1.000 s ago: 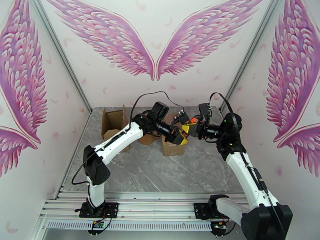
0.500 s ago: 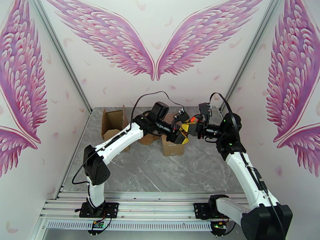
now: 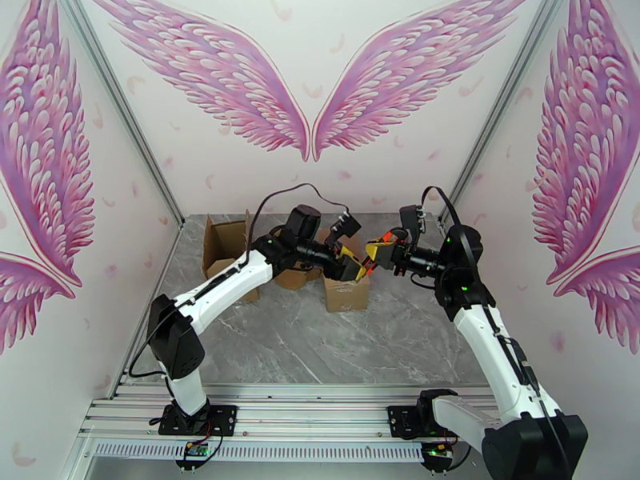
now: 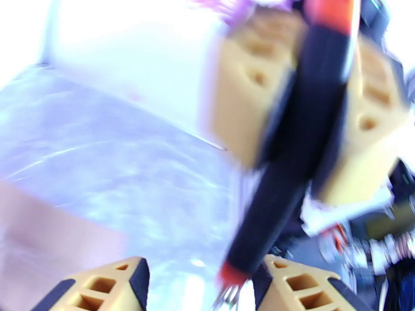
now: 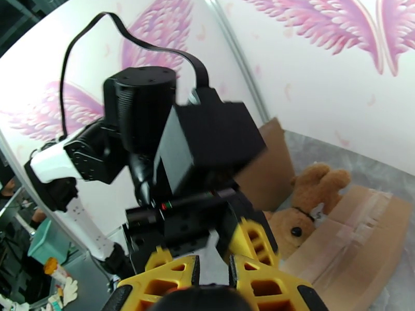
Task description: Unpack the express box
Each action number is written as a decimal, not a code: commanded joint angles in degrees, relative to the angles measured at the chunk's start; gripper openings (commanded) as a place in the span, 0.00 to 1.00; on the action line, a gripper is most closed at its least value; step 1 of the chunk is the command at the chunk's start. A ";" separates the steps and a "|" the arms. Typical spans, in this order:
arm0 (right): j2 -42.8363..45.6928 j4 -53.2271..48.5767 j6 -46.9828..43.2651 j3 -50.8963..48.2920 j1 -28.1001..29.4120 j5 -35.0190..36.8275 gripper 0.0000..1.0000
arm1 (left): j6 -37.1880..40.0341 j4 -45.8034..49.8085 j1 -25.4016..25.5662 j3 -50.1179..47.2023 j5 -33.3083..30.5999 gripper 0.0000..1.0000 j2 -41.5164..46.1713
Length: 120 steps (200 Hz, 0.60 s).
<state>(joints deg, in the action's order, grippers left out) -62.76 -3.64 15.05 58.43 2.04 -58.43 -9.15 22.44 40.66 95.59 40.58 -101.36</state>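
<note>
Pinching a black tool (image 4: 295,151), right gripper (image 3: 376,254) faces left gripper (image 4: 202,268), agape, empty; right wrist shows teddy (image 5: 311,195).

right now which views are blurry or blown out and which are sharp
Left wrist: heavy motion blur, background blown out white, the dark tool smeared. Right wrist: mostly sharp, teddy bear crisp. Top external: sharp and evenly lit, no glare.

Pink wing mural (image 3: 224,74), marble table (image 3: 320,346)
</note>
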 commanded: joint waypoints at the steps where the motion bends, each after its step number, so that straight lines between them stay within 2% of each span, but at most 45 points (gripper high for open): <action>1: 1.78 -9.10 -8.71 1.46 0.29 14.58 0.17 | -8.67 -6.02 -2.10 -5.47 -17.45 0.60 4.85; 9: 1.41 -10.39 -9.68 1.43 0.40 20.52 0.18 | -11.50 -5.85 -2.61 -7.08 -21.91 0.60 5.32; 26: -0.97 -15.11 -10.99 3.16 0.66 31.63 0.17 | -17.48 -4.74 -3.63 -9.15 -25.55 0.60 5.05; 58: -3.94 -16.21 -10.27 3.20 1.34 48.81 0.17 | -23.43 -4.56 -3.40 -11.29 -26.62 0.60 3.44; 84: -7.26 -15.70 -11.42 3.18 3.14 55.18 0.17 | -24.94 -2.66 -2.45 -11.69 -27.22 0.61 1.38; 120: -13.71 -14.41 -14.25 3.61 7.46 56.73 0.18 | -25.13 0.75 -0.90 -10.71 -27.49 0.61 -1.44</action>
<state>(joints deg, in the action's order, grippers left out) -73.23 -18.50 3.68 60.20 6.76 -6.74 -32.86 19.42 38.76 84.60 14.74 -100.66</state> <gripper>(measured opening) 0.211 0.609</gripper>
